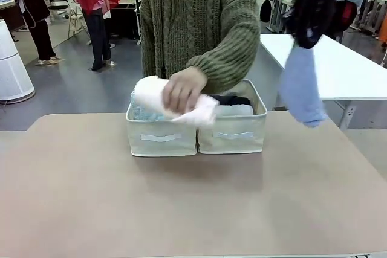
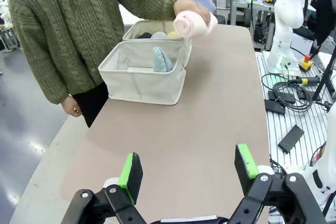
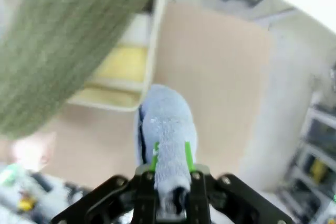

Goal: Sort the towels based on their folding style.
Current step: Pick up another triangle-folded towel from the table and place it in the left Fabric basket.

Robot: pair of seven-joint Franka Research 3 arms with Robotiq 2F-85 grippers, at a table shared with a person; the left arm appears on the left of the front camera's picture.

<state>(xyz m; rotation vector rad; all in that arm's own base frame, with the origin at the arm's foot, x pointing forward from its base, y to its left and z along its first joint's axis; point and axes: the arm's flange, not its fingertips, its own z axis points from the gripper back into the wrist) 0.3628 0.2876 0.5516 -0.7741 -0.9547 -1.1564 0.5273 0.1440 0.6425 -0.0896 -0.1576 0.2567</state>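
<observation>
One limp light blue terry towel (image 1: 300,92) hangs in the air at the table's (image 1: 181,209) far right, my right gripper (image 3: 171,157) clamped on it; one pale pink roll (image 1: 154,95) sits in the person's hand (image 1: 181,87) above two cream fabric bins (image 1: 162,140); their contents are partly hidden; my left gripper (image 2: 188,169) stands wide, holding nothing.
</observation>
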